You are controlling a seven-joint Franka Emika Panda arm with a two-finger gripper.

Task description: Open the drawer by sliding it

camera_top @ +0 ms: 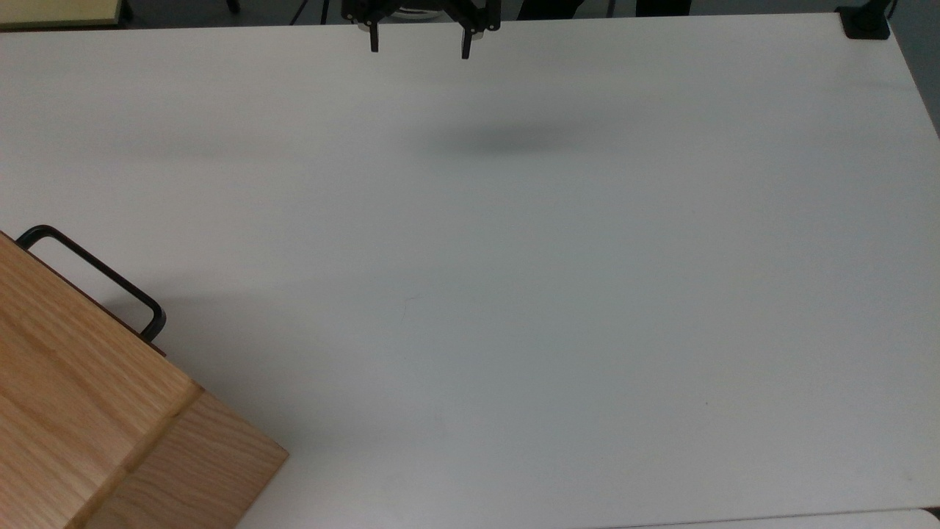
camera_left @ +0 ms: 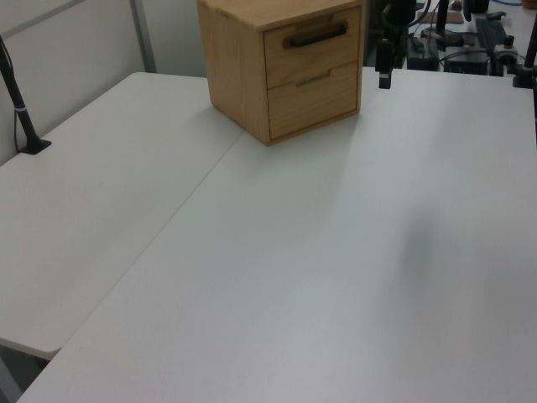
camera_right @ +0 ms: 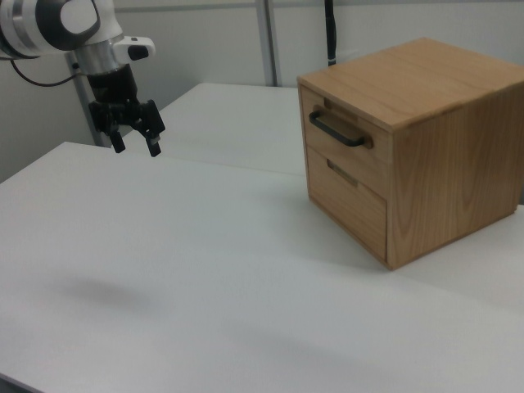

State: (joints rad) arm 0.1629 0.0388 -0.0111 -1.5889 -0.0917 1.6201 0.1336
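Observation:
The drawer (camera_right: 360, 166) is the upper front panel of an oak cabinet (camera_right: 442, 155) and sits flush with it, shut. Its black bar handle (camera_right: 337, 131) sticks out toward the table's middle. In the top view the handle (camera_top: 95, 275) juts from the cabinet top (camera_top: 66, 375) at the lower left. In the left view the drawer (camera_left: 312, 57) and its handle (camera_left: 319, 35) face the camera. My gripper (camera_right: 136, 148) hangs open and empty above the table, well away from the cabinet. In the top view the gripper (camera_top: 420, 44) is at the top edge.
A lower drawer (camera_right: 348, 205) without a bar handle sits under the upper one. The white table (camera_top: 514, 294) spreads between gripper and cabinet. A black clamp (camera_top: 866, 22) grips the far corner. A black pole (camera_left: 21, 109) stands on the adjoining table, with equipment (camera_left: 470, 42) behind.

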